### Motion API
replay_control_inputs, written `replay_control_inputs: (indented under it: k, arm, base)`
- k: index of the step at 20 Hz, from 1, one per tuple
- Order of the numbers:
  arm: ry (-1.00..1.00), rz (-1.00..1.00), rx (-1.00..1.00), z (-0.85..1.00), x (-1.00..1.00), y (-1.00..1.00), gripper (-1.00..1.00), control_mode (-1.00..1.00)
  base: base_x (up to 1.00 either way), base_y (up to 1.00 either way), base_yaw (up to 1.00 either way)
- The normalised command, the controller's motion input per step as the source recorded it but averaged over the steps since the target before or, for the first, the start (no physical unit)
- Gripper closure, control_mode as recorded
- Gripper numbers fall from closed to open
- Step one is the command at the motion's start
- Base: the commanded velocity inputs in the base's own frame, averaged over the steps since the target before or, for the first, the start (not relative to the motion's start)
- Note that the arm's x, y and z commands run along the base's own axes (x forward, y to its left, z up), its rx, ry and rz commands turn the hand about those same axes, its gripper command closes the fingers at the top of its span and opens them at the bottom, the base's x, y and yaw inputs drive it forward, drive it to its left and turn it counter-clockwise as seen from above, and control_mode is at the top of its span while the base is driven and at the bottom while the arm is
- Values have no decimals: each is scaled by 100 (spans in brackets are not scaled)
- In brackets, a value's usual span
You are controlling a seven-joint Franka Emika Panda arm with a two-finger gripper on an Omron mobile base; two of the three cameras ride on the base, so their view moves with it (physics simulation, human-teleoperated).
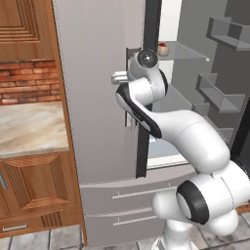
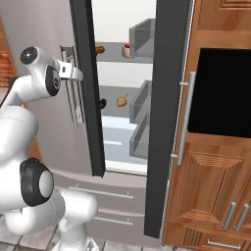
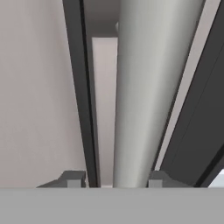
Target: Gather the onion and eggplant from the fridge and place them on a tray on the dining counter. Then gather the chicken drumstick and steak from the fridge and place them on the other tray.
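Observation:
The pale grey fridge (image 1: 97,97) has its left door shut and its right door (image 2: 166,122) swung open. My gripper (image 3: 116,180) sits at the left door's vertical silver handle (image 3: 140,87), and the bar runs between the two fingertips (image 3: 72,179), with a gap left on one side. The same gripper (image 2: 72,73) is level with the upper shelf. That shelf holds an orange-brown chicken drumstick (image 2: 100,49) and a red, white-rimmed steak (image 2: 127,50). One shelf lower lie a tan onion (image 2: 122,101) and a dark eggplant (image 2: 102,103). The trays and dining counter are out of view.
Wooden cabinets with a black oven panel (image 2: 220,93) stand right of the fridge. A stone wall counter (image 1: 29,127) over wooden drawers is to its left. Grey door bins (image 1: 219,95) line the open door. Fridge drawers (image 1: 122,200) sit below.

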Motion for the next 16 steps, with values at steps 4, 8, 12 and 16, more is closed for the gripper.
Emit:
replay_control_inputs:
  k: [4, 8, 12, 16]
  arm:
    - [0, 1, 0, -1, 19, 17, 100, -100]
    - [0, 5, -3, 3, -37, 38, 100, -100]
    - [0, 8, -7, 2, -68, 61, 100, -100]
    - [0, 10, -6, 2, -67, 79, 100, -100]
  base:
    - [0, 0, 0]
    - [0, 0, 0]
    - [0, 0, 0]
    - [0, 0, 0]
